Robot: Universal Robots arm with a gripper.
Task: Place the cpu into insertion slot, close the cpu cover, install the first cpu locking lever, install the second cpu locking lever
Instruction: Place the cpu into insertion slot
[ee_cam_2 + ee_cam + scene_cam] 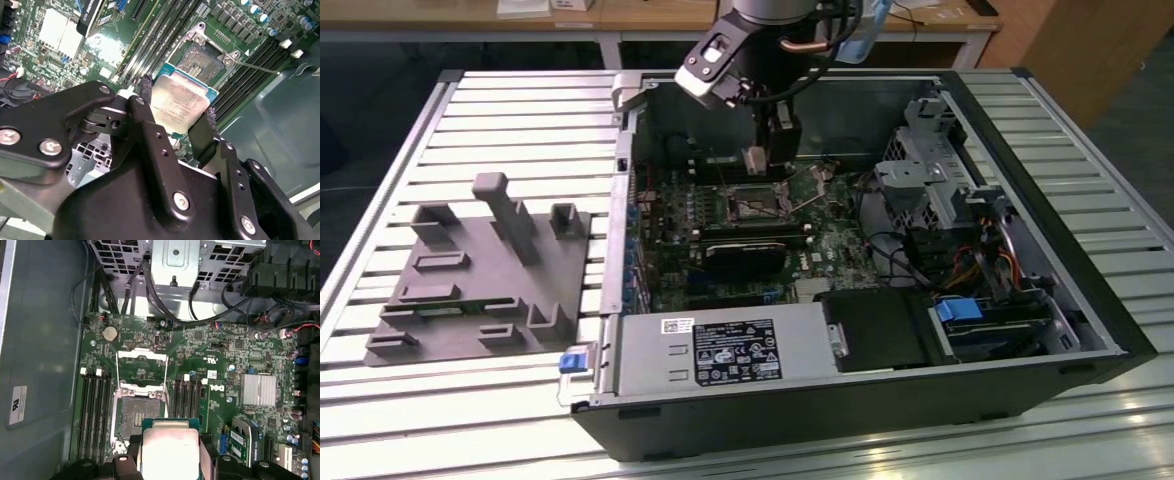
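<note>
Exterior view of an open computer case [854, 425], green motherboard [670, 218] under the gripper [765, 160], in the first wrist view the cpu cover [142, 351] flipped open beyond the gripper, bare insertion slot [136, 412] just ahead of it, cpu [170, 450] clamped by its edges in the gripper.

Black pincer [178, 100], silver screws [181, 200]

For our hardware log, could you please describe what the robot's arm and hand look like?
The hand is matte black: two fingers built from flat linkage bars joined by silvery screws, with rough dark pads at the tips. In the exterior view the arm is a silver-grey cylinder above a black wrist with a black-and-silver camera block on its side and a copper-coloured cable beside it.
</note>
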